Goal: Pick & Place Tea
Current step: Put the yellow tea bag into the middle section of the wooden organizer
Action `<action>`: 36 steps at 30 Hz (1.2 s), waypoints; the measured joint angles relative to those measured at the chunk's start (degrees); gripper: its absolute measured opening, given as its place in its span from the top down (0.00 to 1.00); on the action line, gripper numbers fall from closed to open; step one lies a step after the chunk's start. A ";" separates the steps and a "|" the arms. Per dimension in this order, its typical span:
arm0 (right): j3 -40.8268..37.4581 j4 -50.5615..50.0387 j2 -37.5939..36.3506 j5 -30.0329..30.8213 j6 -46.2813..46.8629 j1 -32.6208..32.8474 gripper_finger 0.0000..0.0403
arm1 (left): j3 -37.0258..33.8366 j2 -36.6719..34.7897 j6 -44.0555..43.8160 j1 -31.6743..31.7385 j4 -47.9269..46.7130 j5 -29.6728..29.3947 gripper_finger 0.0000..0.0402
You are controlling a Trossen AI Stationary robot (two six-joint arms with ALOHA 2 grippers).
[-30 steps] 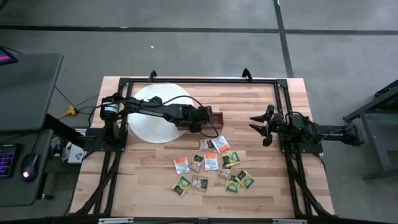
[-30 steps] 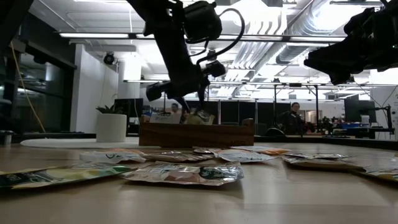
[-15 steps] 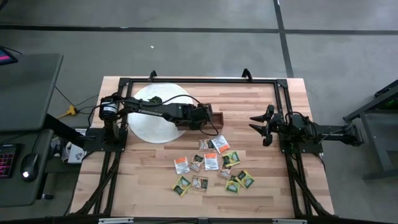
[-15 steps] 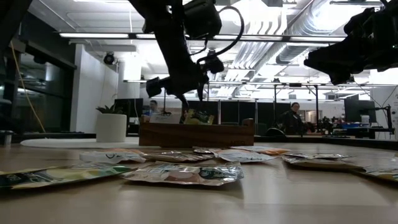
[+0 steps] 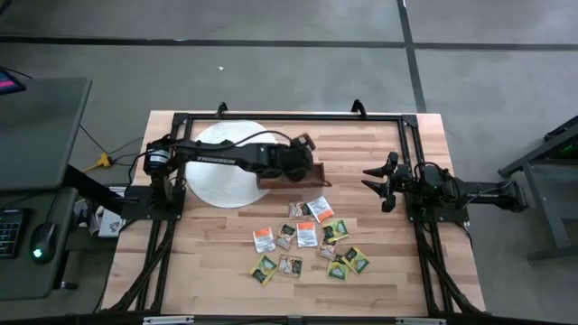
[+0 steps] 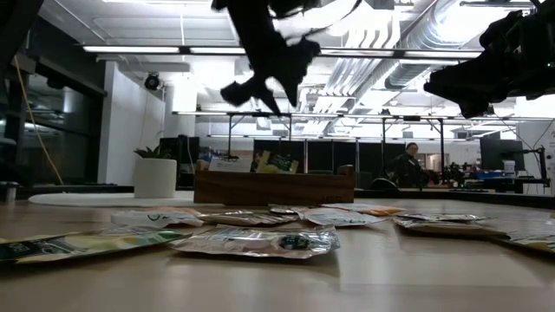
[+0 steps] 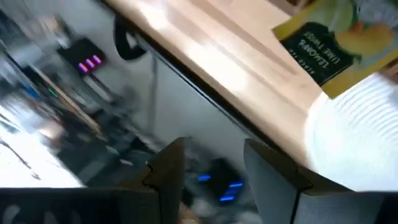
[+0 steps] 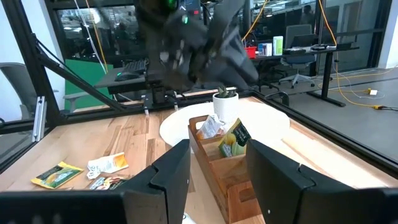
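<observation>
Left gripper (image 5: 305, 144) raised above wooden box (image 5: 291, 174), air over box partly blocked, bare surface (image 5: 379, 262) right of scattered sachets (image 5: 307, 236), right gripper (image 5: 372, 181) well apart.

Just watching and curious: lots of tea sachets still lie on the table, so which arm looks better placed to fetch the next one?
Probably the left. Its gripper hangs open and empty above the wooden box, right beside the loose sachets. The right gripper waits open at the table's right side, farther from them.

A green-and-yellow tea sachet (image 7: 339, 46) carries upside-down print, seemingly "LEMON & LIME TWIST"; smaller print reads "BLACK TEA".
</observation>
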 joint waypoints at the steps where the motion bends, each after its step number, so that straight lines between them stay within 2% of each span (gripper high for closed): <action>1: 0.01 0.00 0.00 0.01 0.00 0.00 0.62 | 2.09 0.00 -5.13 0.00 -3.69 0.91 0.60; 6: 0.01 0.00 0.00 0.00 0.00 0.00 0.62 | 10.99 -0.04 -30.05 -0.02 -20.54 11.84 0.60; 8: 0.01 0.00 0.00 -0.01 0.00 0.00 0.62 | 11.70 -0.09 -37.27 -0.28 -23.45 16.14 0.60; 11: 0.00 0.00 0.00 -0.01 0.00 -0.01 0.62 | 11.36 -0.04 -45.36 -1.52 -27.07 18.18 0.60; 19: 0.00 0.00 0.00 -0.01 0.00 -0.02 0.62 | 11.24 -0.04 -61.11 -10.51 -34.60 18.01 0.60; 23: -0.01 0.00 0.00 -0.01 0.00 -0.02 0.62 | 11.24 -0.04 -70.54 -16.55 -35.45 15.43 0.60; 28: 0.01 0.00 0.00 0.00 0.00 -0.01 0.62 | 11.24 -0.04 -86.37 -23.96 -39.66 10.95 0.60; 36: 0.01 0.00 0.00 0.01 0.00 -0.02 0.62 | 11.22 -0.04 -114.15 -36.37 -44.48 9.54 0.60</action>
